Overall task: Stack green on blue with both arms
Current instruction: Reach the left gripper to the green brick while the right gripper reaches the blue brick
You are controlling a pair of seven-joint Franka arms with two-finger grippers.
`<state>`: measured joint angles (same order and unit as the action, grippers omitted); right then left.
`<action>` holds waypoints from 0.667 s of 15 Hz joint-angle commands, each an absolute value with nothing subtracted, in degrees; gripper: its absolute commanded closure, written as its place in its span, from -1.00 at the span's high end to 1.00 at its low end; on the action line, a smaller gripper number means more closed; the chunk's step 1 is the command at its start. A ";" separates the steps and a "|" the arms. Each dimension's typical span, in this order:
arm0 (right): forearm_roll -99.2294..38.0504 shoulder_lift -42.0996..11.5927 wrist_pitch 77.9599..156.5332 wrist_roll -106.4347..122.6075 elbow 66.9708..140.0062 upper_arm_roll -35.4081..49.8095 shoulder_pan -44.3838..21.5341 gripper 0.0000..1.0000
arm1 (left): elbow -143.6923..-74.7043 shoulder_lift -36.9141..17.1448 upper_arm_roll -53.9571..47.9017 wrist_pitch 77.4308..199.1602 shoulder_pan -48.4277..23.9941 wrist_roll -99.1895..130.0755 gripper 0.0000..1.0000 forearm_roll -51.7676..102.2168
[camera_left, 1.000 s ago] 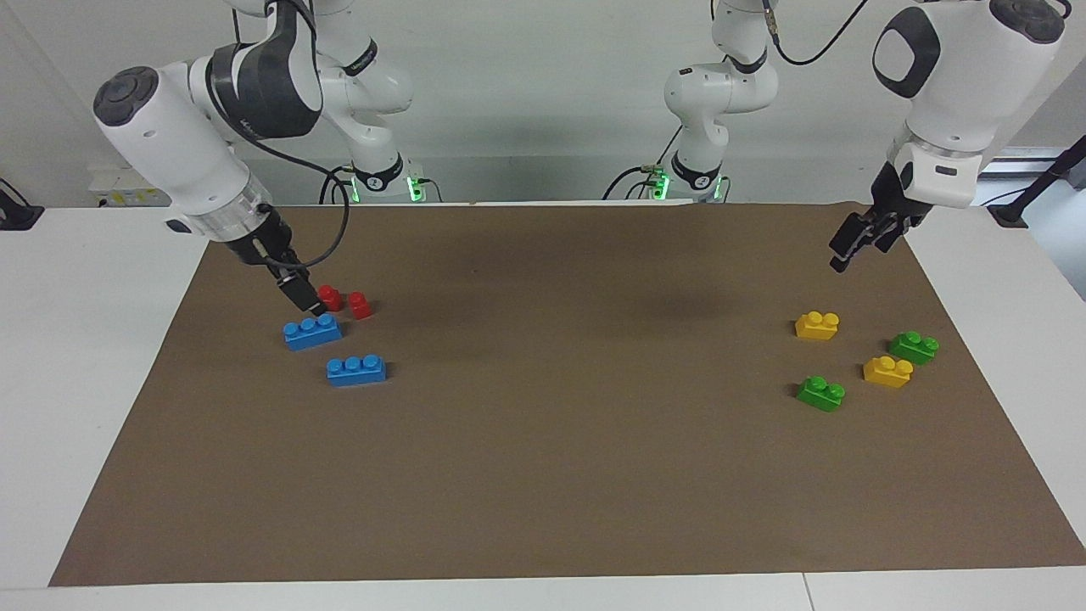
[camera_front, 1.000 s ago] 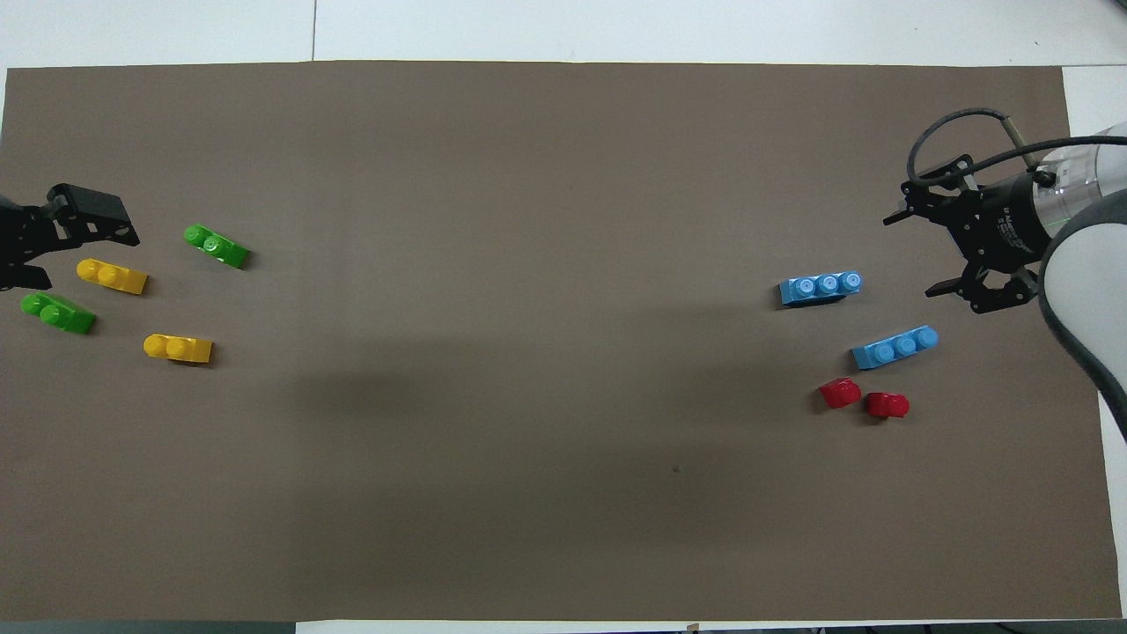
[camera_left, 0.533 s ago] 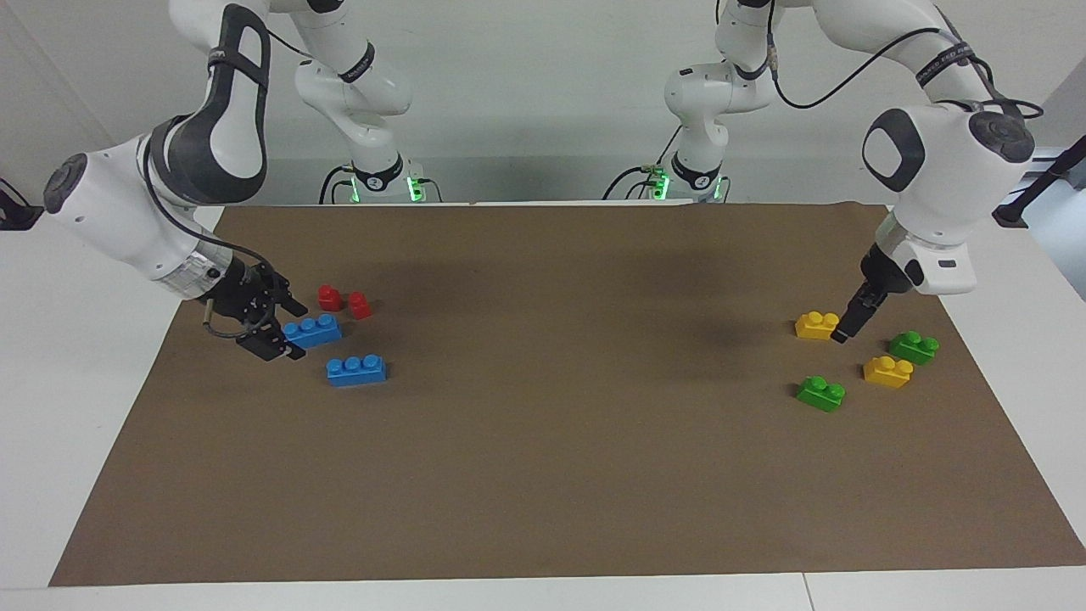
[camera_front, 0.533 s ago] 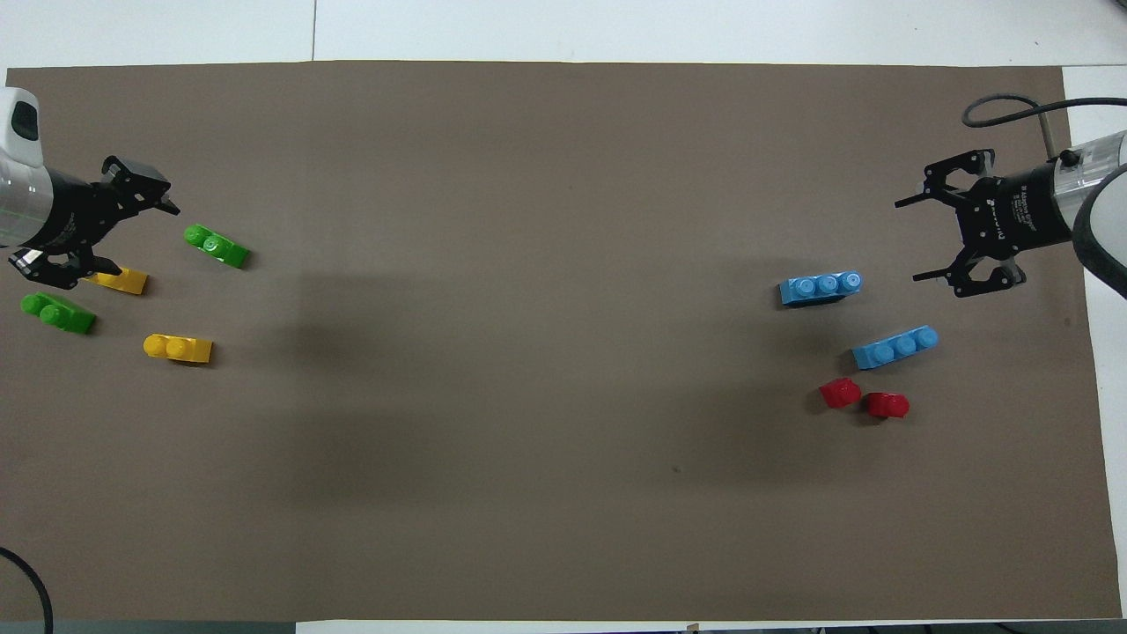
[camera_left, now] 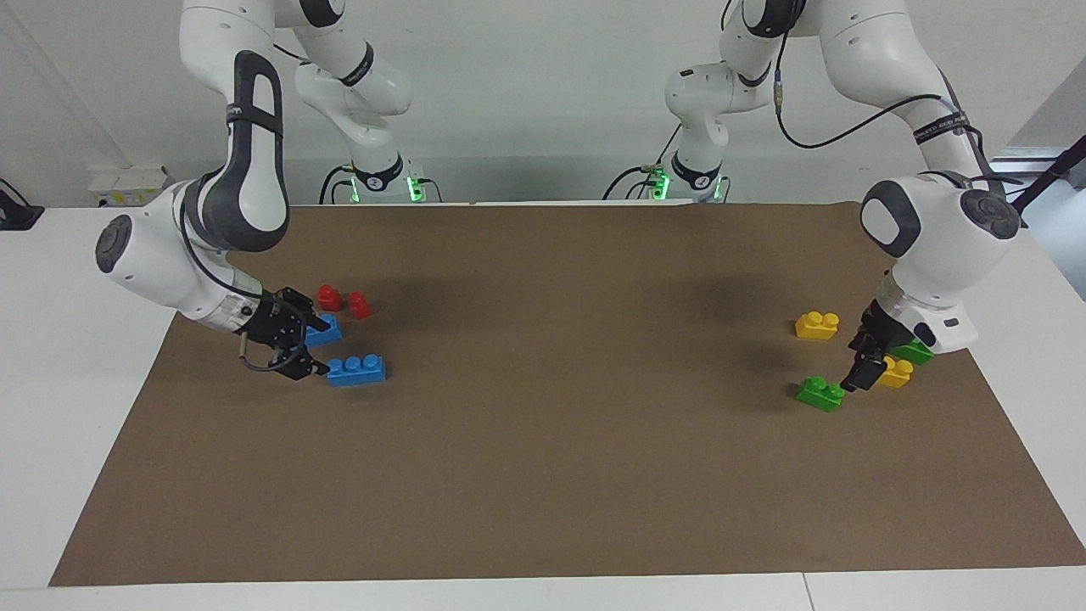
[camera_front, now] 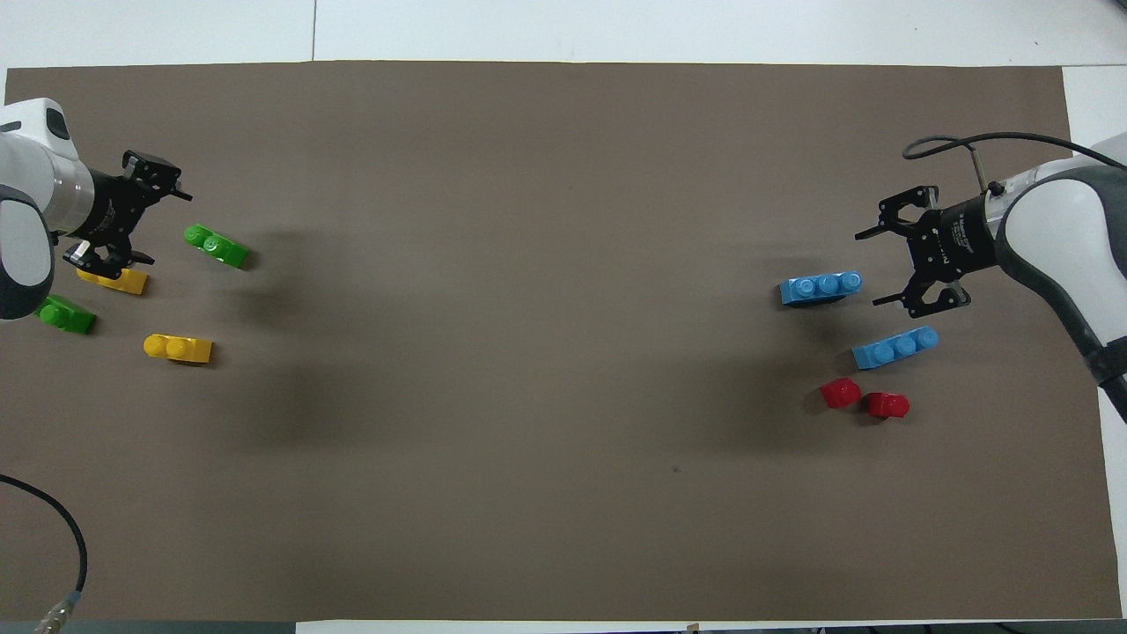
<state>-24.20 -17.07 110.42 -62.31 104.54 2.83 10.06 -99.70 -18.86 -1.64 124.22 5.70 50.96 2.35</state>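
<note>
Two blue bricks lie toward the right arm's end: one (camera_left: 357, 370) (camera_front: 821, 287) farther from the robots, the other (camera_left: 327, 331) (camera_front: 894, 346) nearer and partly hidden in the facing view. My right gripper (camera_left: 314, 346) (camera_front: 867, 269) is open and well above the table, just off the end of the farther blue brick, not touching it. Two green bricks lie toward the left arm's end: one (camera_left: 820, 394) (camera_front: 216, 246) farther, one (camera_left: 916, 350) (camera_front: 63, 315) nearer. Beside the farther green brick my left gripper (camera_left: 861, 375) (camera_front: 163, 225) hangs open, well above the table, holding nothing.
Two yellow bricks (camera_left: 817, 325) (camera_left: 898, 372) lie among the green ones, one partly under the left gripper. Two small red bricks (camera_left: 329, 297) (camera_left: 360, 305) sit next to the nearer blue brick, closer to the robots. A brown mat (camera_left: 543, 475) covers the white table.
Both arms have come down. The right gripper came down near the farther blue brick's end. The left gripper dropped from higher up to beside the farther green brick.
</note>
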 commanded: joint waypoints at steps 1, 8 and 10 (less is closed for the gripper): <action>-25.40 -18.80 111.44 -60.65 104.94 3.08 10.63 0.89 | -97.91 -21.79 -1.85 127.26 5.98 53.35 1.00 3.43; -27.86 -20.13 117.32 -60.21 107.92 3.08 10.64 0.89 | -98.70 -26.10 -1.76 132.35 5.45 55.81 1.00 3.16; -27.95 -19.78 119.44 -60.12 109.59 3.08 10.20 0.89 | -99.66 -26.19 -1.76 134.03 5.98 56.16 1.00 3.08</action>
<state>-26.20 -20.39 116.78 -61.92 107.20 2.79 10.09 -99.26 -25.59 -1.78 132.07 5.68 55.33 2.54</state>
